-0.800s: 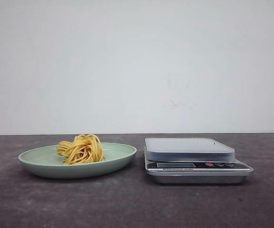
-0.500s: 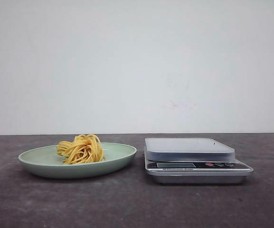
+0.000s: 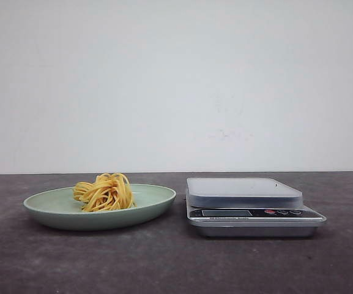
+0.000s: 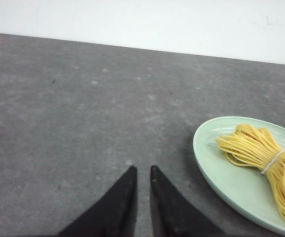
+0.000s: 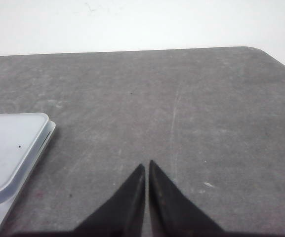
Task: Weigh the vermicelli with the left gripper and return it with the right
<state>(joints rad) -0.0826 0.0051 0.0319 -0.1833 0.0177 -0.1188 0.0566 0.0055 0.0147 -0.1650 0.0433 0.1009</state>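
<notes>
The vermicelli (image 3: pixel 104 192), a nest of yellow-orange strands, lies in the pale green plate (image 3: pixel 155 202) at the left of the table. In the left wrist view the vermicelli (image 4: pixel 261 158) is tied with a thin white band and lies in the plate (image 4: pixel 206 153). My left gripper (image 4: pixel 142 169) is just off the plate's rim over bare table, its black fingers a narrow gap apart and empty. My right gripper (image 5: pixel 146 164) is shut and empty over bare table beside the scale (image 5: pixel 9 148). Neither gripper shows in the front view.
The silver kitchen scale (image 3: pixel 243 191) stands right of the plate with nothing on its platform, display and buttons facing front. The table is dark grey; its far right corner (image 5: pixel 261 52) shows in the right wrist view. A white wall stands behind.
</notes>
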